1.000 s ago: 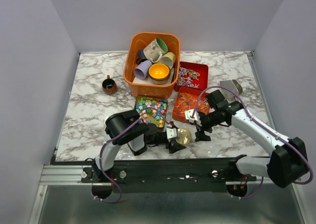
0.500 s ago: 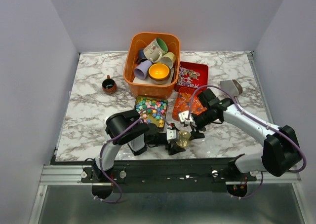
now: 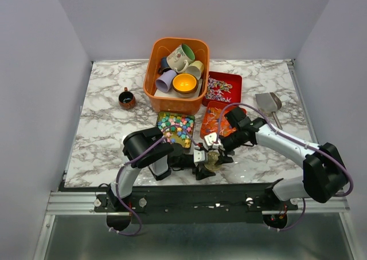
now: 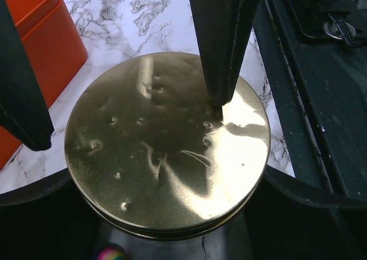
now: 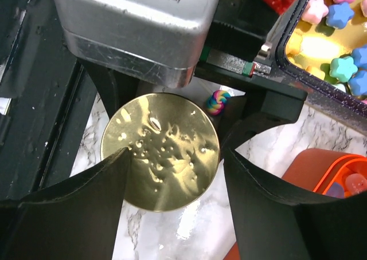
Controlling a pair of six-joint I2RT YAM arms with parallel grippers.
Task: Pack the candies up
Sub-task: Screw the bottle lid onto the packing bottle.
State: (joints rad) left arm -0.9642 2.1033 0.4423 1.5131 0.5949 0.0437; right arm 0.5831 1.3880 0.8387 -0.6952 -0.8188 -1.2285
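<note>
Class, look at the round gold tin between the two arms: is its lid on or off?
On. The round gold tin shows only an unbroken dented gold top, with a seam line below its rim; no contents are visible.

a white marble table (image 3: 103, 128) carries an orange tub (image 3: 176, 97) at the back, a small dark cup (image 3: 127, 99) to its left, two red trays (image 3: 229, 79) to its right, a candy tin (image 3: 176, 128) in front, a gold lid (image 3: 213, 158) near the front edge and a scoop (image 3: 268, 102) at the right.
</note>
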